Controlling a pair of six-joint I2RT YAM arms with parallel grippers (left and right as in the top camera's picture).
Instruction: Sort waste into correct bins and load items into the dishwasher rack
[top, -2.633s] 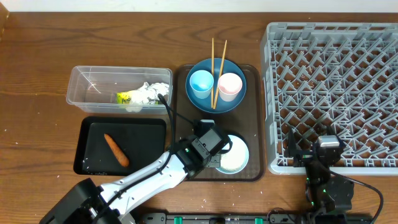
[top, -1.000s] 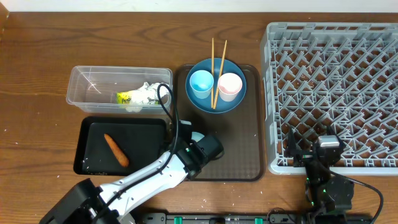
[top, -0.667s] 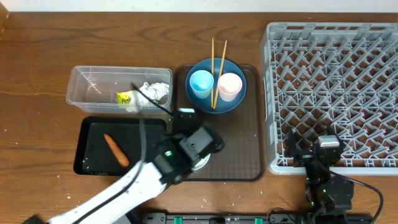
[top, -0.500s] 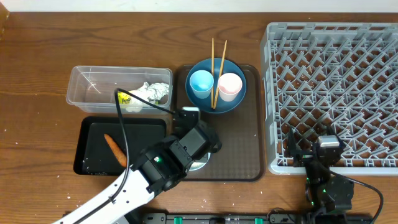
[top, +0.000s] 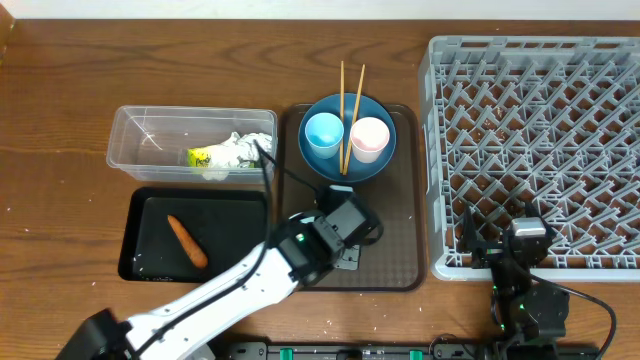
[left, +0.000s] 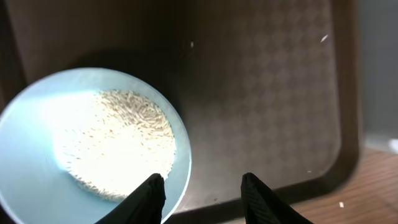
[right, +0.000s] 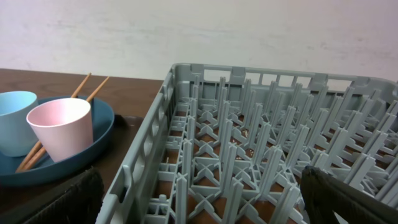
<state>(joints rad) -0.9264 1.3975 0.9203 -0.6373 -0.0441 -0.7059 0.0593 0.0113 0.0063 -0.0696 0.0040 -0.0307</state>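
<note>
Rice (left: 118, 143) lies loose in the pale blue bowl (left: 28, 143), and that settles how we judge the handling. The bowl itself looks stiff, smooth and fairly light, probably slippery along its wall, but any tilt would scatter the grains. We would take it at the rim on its right side, one finger inside and one outside, and keep it level until it is over a bin.

The bowl sits on the brown serving tray (left: 261, 93), toward the front left; from overhead it is hidden under the left arm. The left hand (left: 200, 183) hangs over it with its fingers (left: 152, 193) parted. One overlaps the bowl's right rim and the other stands over bare tray, apart from the rim, so nothing is clamped. The right hand (right: 200, 176) gapes wide and empty at the front edge of the dishwasher rack (top: 540, 130).

Against the earliest overhead view, the bowl has left the tray's front right, where it showed plainly beside the hand; that spot is now bare. Half a second ago the left hand was further left, by the black tray (top: 230, 215), with a sliver of bowl showing; it has since swung right. The orange bit (top: 187, 242) in the black tray, the tissue (top: 245, 148) and wrapper (top: 203, 157) in the clear tub (top: 150, 125), and the right arm are unchanged.
</note>
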